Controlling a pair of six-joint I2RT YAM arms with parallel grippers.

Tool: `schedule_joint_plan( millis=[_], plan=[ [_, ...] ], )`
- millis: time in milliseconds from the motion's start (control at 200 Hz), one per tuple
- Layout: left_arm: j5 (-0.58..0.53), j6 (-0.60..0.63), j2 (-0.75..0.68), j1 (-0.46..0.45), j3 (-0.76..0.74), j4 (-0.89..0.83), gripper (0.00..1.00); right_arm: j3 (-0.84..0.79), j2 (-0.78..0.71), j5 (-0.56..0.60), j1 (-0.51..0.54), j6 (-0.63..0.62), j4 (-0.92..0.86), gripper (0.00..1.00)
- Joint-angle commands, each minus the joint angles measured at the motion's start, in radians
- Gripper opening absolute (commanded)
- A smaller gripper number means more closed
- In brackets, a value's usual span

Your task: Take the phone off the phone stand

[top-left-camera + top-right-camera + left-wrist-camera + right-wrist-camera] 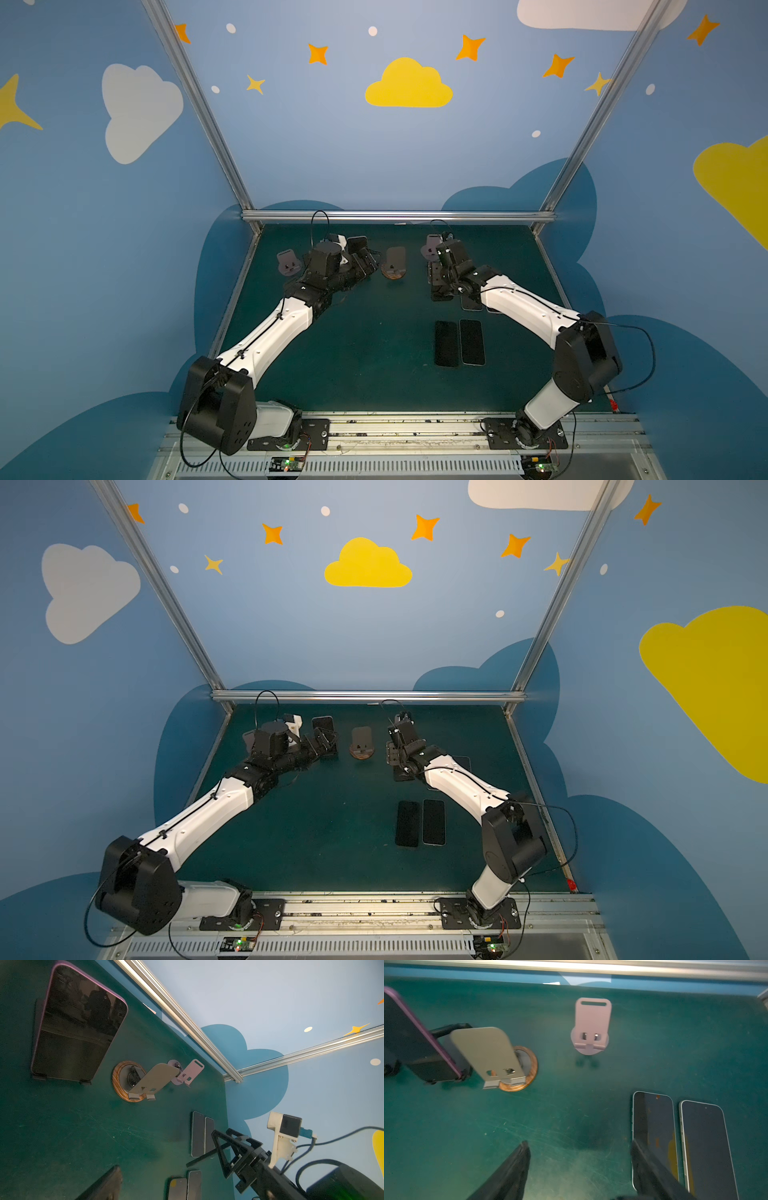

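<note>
Now, left gripper (328, 746): standing wide open, gripping nothing, hanging just beside the phone (79, 1026).
Right gripper (579, 1144): hanging open and empty too, over bare counter (571, 1105).
Phone: leaning upright in the black phone stand (450, 1027), bottom edge sitting behind two lips (40, 1076).
Risk: pulling sideways is likely dragging or tipping the stand, since the lips are catching that edge.
Further risk: swinging wide is risking a knock on the wood-based stand (124, 1093) nearby.
</note>
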Motion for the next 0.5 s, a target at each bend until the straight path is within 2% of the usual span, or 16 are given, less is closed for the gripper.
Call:
schedule_joint_plan(
  millis=[0,496],
  plan=[
    [-0.006,0.005,0.0,0.002,-0.005,-0.003,1.0,0.031,0.051,-0.051,-0.018,0.023,-0.012,0.66],
    [-0.014,0.018,0.006,0.007,-0.001,-0.01,1.0,0.124,0.201,-0.129,-0.085,0.001,-0.102,0.66]
  ],
)
